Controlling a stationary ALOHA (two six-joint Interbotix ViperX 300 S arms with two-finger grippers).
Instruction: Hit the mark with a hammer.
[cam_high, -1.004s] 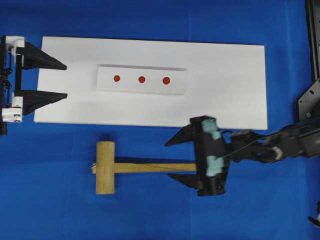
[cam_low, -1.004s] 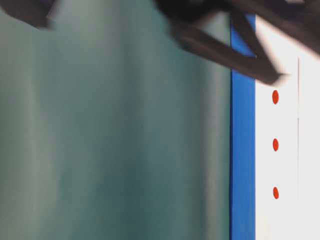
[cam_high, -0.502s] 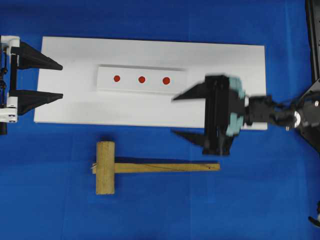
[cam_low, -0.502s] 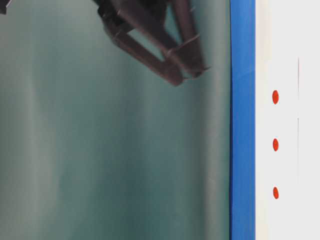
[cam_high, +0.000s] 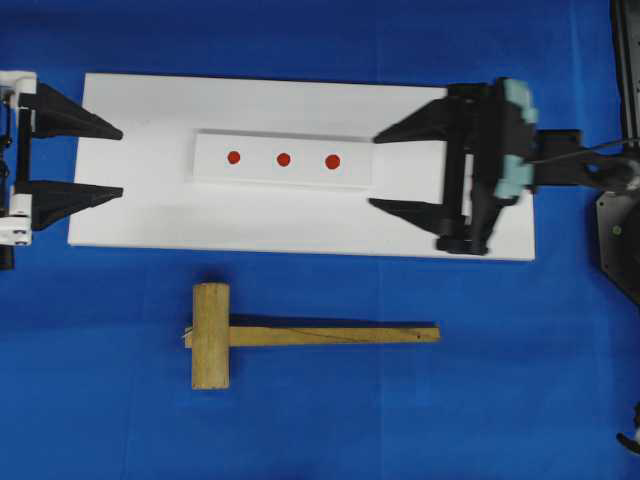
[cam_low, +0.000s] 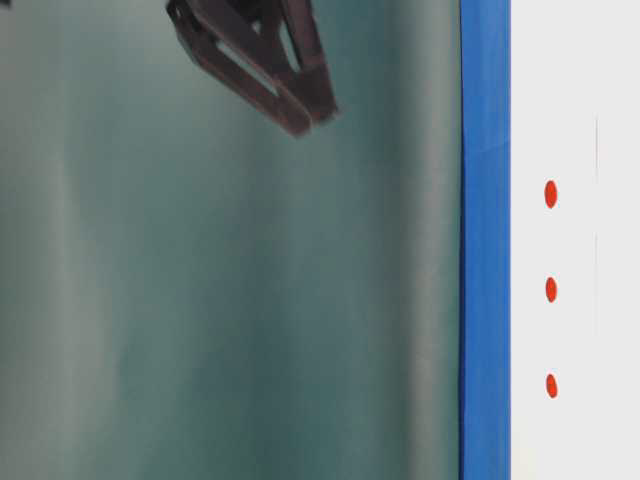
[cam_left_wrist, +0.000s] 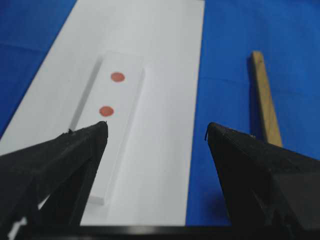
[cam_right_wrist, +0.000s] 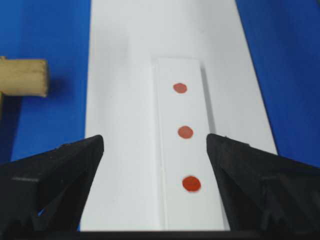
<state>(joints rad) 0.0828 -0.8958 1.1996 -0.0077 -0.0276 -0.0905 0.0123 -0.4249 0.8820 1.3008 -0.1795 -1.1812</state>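
The hammer looks like bare, unpainted light wood with a matt finish; a dark grain line runs along its squared handle, and the end face of its head looks slightly rough in the right wrist view. It lies on a blue table cover, matt and even in tone. Beside the hammer, the white board looks smooth and matt, like foam board or plastic. The raised white strip on that board has the same smooth finish. The three marks on the strip are flat, solid red. Both grippers' fingers look like matt black plastic with a faintly grainy surface.
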